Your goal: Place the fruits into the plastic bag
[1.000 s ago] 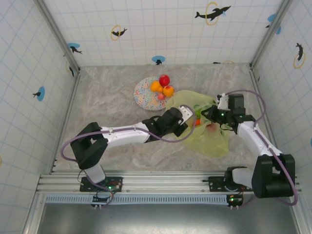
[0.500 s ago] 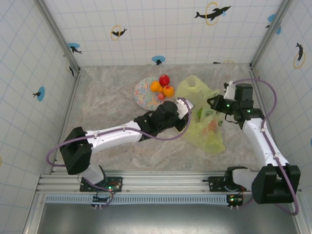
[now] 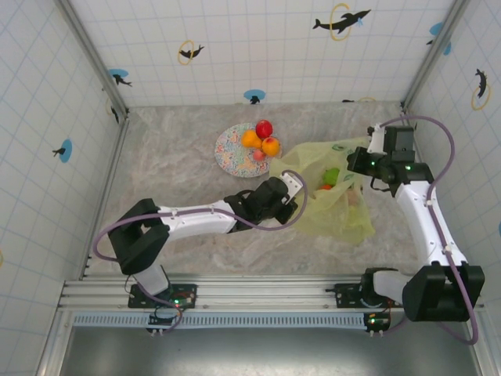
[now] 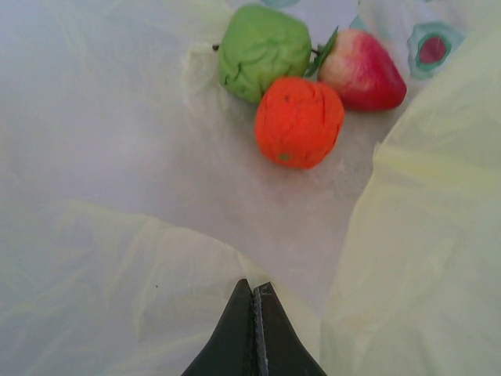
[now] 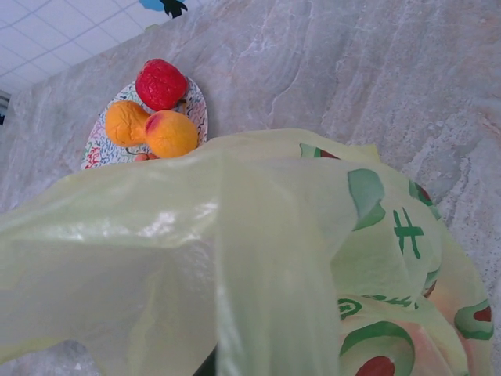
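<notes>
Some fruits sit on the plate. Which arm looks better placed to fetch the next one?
Left, probably. The left hand, pinching the plastic bag's left edge, is closer to the plate; the right hand holds the opposite edge up.

Round patterned plate [image 3: 229,153] mid-table, marble tabletop [image 3: 172,157], tiled walls [image 3: 235,55] w/ dolphin stickers [image 3: 340,19]

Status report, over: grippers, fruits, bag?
Left gripper, right gripper shut on plastic bag. Green apple, orange, strawberry inside. Four fruits on plate. No obstruction seen.
</notes>
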You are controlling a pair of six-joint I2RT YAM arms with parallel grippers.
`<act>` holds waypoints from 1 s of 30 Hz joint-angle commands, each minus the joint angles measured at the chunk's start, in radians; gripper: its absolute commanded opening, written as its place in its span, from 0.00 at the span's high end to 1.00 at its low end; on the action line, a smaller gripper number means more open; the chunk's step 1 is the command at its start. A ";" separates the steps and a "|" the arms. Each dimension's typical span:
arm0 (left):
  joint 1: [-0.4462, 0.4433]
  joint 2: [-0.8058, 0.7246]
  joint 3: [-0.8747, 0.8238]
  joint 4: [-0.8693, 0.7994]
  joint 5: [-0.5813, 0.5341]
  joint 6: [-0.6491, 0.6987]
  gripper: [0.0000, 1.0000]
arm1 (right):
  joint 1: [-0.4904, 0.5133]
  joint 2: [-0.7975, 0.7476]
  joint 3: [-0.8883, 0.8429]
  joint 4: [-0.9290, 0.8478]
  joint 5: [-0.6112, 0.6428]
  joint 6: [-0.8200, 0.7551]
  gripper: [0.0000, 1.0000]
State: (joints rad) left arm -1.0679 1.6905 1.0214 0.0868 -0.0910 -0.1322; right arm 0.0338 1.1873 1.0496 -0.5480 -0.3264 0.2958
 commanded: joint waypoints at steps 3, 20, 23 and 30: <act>0.000 -0.011 -0.018 0.005 -0.008 -0.039 0.93 | 0.021 0.001 -0.081 0.075 -0.041 0.041 1.00; 0.146 -0.235 -0.166 0.047 0.249 -0.087 0.34 | 0.117 0.034 -0.172 0.204 -0.049 0.114 1.00; 0.172 -0.271 -0.191 0.059 0.312 -0.089 0.32 | 0.130 0.044 -0.174 0.206 -0.045 0.113 1.00; 0.235 -0.382 -0.286 0.056 0.474 -0.086 0.29 | 0.131 0.048 -0.171 0.209 -0.016 0.117 1.00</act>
State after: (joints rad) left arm -0.8547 1.3579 0.7673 0.1318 0.2653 -0.2104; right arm 0.1627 1.2274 0.8856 -0.3702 -0.3622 0.4057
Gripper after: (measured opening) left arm 0.701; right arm 0.055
